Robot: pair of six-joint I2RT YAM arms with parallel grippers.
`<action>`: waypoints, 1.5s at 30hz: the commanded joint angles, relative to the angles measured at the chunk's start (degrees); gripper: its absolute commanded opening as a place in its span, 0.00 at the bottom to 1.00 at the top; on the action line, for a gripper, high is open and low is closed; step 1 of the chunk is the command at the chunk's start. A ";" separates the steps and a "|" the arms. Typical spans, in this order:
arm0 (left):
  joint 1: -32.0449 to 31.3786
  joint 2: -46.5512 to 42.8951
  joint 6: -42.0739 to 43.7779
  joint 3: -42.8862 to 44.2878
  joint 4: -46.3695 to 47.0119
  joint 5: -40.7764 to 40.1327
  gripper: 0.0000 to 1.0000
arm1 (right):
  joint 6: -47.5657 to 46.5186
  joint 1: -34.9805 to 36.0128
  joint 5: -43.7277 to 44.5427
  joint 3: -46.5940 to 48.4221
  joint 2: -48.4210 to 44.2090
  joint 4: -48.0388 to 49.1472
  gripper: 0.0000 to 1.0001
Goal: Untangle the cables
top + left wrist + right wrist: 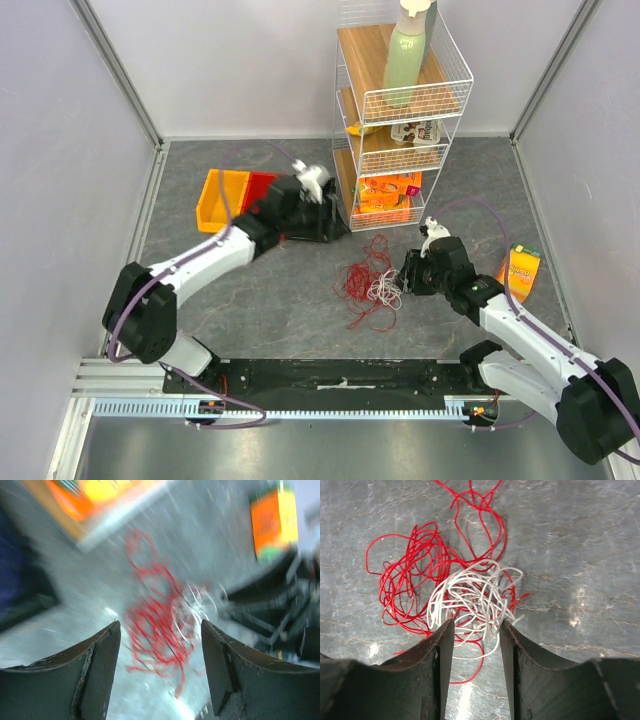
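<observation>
risk: the white cable [470,597] is interlaced with the red cable [410,580], so both clumps may be dragged together if the white strands are pinched and pulled, and the knot may be tightened rather than loosened. a thin strand may also be lost from between the fingers. both cables are found on the counter [580,540] between the arms, touching each other. the right hand [476,630] is positioned low at the white clump, fingers apart, nothing clamped. the left hand [160,627] is aimed at the tangle from well apart, fingers spread wide and empty; its view is blurred
</observation>
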 commanded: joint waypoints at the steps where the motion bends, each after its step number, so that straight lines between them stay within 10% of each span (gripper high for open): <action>1: -12.48 2.13 -0.67 -6.11 6.43 5.57 0.72 | -1.99 -0.22 -6.61 0.44 1.89 4.57 0.51; 10: -18.84 7.50 -0.23 -3.91 3.54 -4.46 0.57 | -0.76 0.39 -11.02 -0.26 7.17 10.02 0.55; 25: -18.31 4.69 -0.06 -6.02 0.37 -12.21 0.73 | 0.91 1.10 -7.06 -1.05 10.60 11.00 0.42; 45: -11.72 2.05 -1.11 -15.17 6.61 -9.40 0.75 | 3.72 12.17 -2.76 5.01 15.87 13.90 0.70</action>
